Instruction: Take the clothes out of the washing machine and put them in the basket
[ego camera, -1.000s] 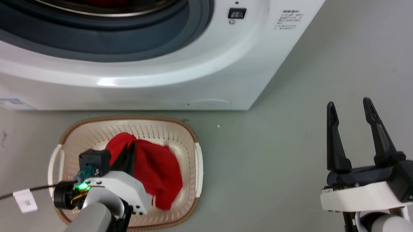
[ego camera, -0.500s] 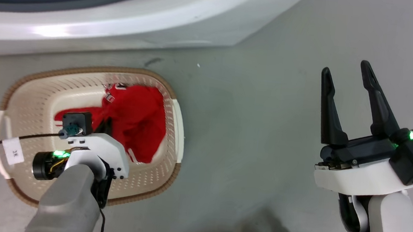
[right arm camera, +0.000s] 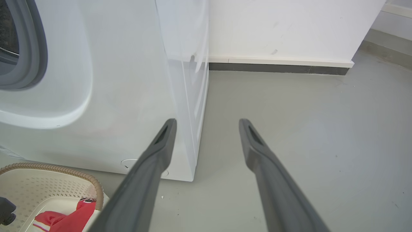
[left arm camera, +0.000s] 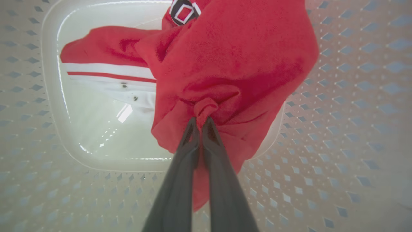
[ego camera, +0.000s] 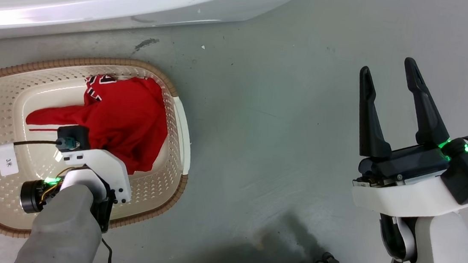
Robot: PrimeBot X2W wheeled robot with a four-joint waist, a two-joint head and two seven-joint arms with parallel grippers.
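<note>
The left end effector [left arm camera: 200, 120] is seen with its fingers pressed together on a bunched fold of the red clothes [left arm camera: 235, 64]. The clothes are spread inside the basket [ego camera: 177, 113], partly on its base and partly against one perforated wall. The basket is set on the grey floor [ego camera: 268, 130] just in front of the washing machine [ego camera: 100, 2], and the right end effector [ego camera: 387, 64] is held well apart from it, fingers spread wide and empty.

Left arm [ego camera: 62, 229] down — jaws pinched together, right arm [ego camera: 436, 258] about level, jaws apart
</note>
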